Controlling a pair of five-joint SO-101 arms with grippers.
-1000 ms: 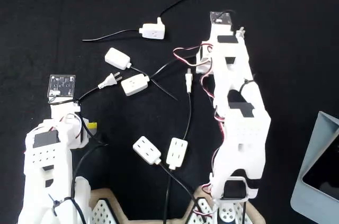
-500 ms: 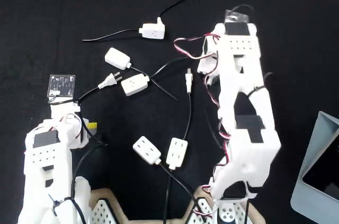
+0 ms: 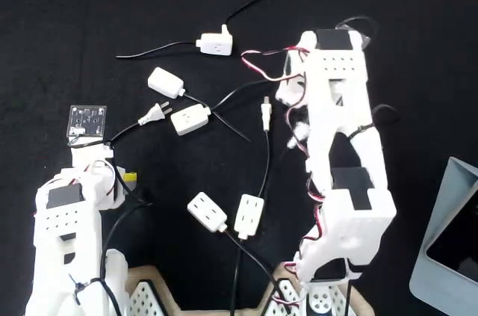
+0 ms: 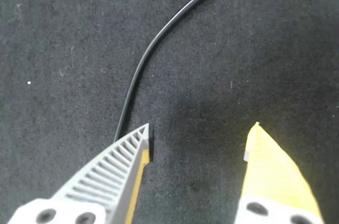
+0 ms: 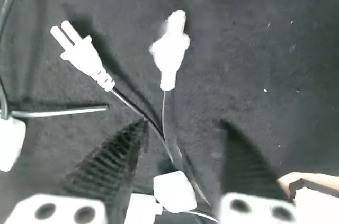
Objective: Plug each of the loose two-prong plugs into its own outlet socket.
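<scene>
Three loose plugs show against the black cloth: one (image 3: 153, 114) left of centre, two (image 3: 266, 113) beside the right arm (image 3: 340, 144). Several white sockets lie around them: one at the back (image 3: 216, 43), two (image 3: 166, 82) (image 3: 190, 119) near the left plug, and a pair (image 3: 207, 211) (image 3: 249, 215) in front. In the right wrist view my right gripper (image 5: 181, 124) is open above the cloth, with a pronged plug (image 5: 79, 54) and a second plug (image 5: 169, 49) ahead of its black fingers. My left gripper (image 4: 201, 125) stands open and empty over a black cable (image 4: 143, 70).
A small square board (image 3: 87, 122) sits on the far end of the left arm (image 3: 67, 219). At the right edge stands a grey-blue container (image 3: 448, 234). Black cables cross the middle of the cloth. A white block (image 5: 169, 192) sits low between the right fingers.
The right arm has shifted: its far end swung right and slightly nearer, and its middle rose. One plug now shows just left of the right arm; the other plugs, the sockets and the left arm have not moved.
</scene>
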